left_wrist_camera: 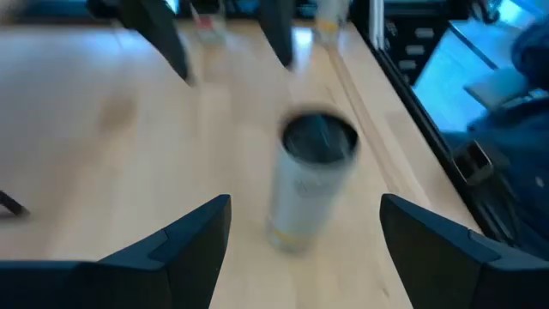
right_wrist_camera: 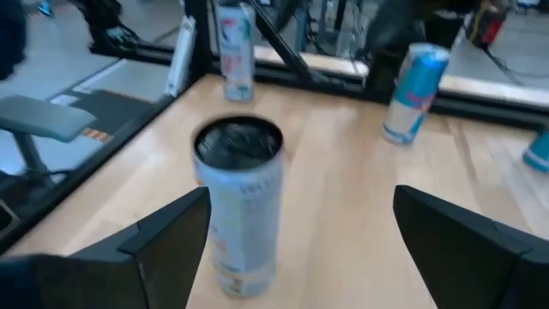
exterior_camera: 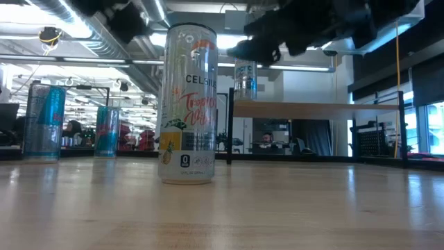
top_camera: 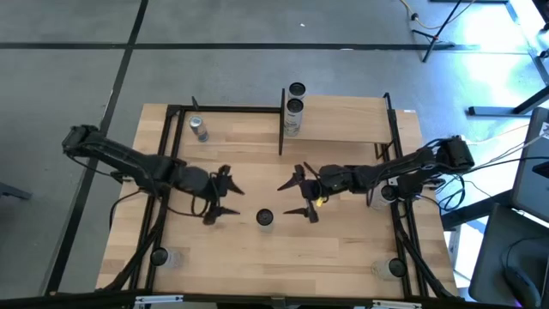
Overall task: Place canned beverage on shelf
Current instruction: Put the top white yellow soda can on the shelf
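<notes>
A white canned beverage (top_camera: 265, 218) (exterior_camera: 188, 104) stands upright on its base on the tabletop, in the middle toward the near edge. My left gripper (top_camera: 228, 196) (left_wrist_camera: 304, 202) hovers open just left of it. My right gripper (top_camera: 292, 196) (right_wrist_camera: 302, 196) hovers open just right of it. The two grippers face each other. Both wrist views show the can (left_wrist_camera: 309, 180) (right_wrist_camera: 240, 197) ahead of the fingers, untouched. The shelf (top_camera: 343, 120) (exterior_camera: 316, 109) is a raised board at the far right, with a can (top_camera: 294, 116) (exterior_camera: 244, 80) standing at its left end.
Another can (top_camera: 296, 88) shows at the shelf's far left corner. A can (top_camera: 199, 127) stands at the table's far left, and two blue cans (exterior_camera: 44, 121) (exterior_camera: 106, 130) show at the left in the low view. Black frame posts (top_camera: 281, 120) edge the shelf and table.
</notes>
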